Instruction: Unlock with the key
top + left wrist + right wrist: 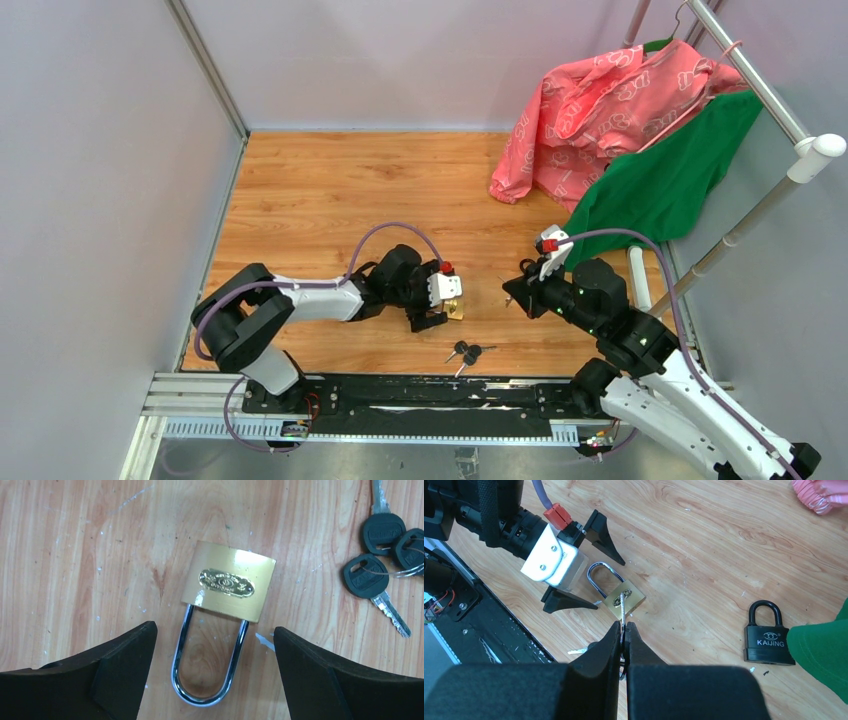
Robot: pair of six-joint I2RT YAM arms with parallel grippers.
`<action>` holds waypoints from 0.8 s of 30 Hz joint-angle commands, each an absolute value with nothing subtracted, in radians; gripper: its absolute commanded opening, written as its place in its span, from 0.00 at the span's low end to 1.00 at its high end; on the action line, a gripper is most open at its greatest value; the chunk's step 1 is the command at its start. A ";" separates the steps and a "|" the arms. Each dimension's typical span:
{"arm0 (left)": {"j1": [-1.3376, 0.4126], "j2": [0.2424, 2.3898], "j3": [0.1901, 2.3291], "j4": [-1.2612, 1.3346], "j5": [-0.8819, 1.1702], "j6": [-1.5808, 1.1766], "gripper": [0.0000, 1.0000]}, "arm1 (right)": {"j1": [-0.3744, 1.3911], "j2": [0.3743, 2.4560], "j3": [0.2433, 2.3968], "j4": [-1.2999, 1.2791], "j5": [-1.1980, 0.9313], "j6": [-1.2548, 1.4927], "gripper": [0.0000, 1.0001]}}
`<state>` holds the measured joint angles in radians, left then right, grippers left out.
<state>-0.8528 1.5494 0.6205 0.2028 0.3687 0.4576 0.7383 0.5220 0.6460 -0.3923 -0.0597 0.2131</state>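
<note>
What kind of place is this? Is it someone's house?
Probably a robot testing booth, not a house: plain grey panel walls box in a wooden tabletop, a left robot arm and a right robot arm sit on a metal rail, and a brass padlock lies there.

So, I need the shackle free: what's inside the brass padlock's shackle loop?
Only bare wooden table shows inside the shackle of the brass padlock; its two ends are hidden in the body.

R jaws pinch key (623,611) pointing at brass padlock (636,596); black padlock (769,641) well apart.
</note>
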 commanded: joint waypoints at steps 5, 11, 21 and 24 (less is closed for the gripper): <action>-0.815 1.636 0.659 0.288 0.564 0.493 0.88 | 0.726 0.515 0.666 -0.380 -0.070 0.210 0.00; -0.770 1.670 0.675 0.290 0.672 0.518 0.85 | 0.725 0.510 0.664 -0.388 -0.072 0.211 0.00; -0.747 1.766 0.729 0.248 0.781 0.546 0.82 | 0.725 0.523 0.663 -0.388 -0.074 0.205 0.00; -0.747 1.776 0.727 0.234 0.751 0.559 0.79 | 0.725 0.526 0.665 -0.385 -0.073 0.204 0.00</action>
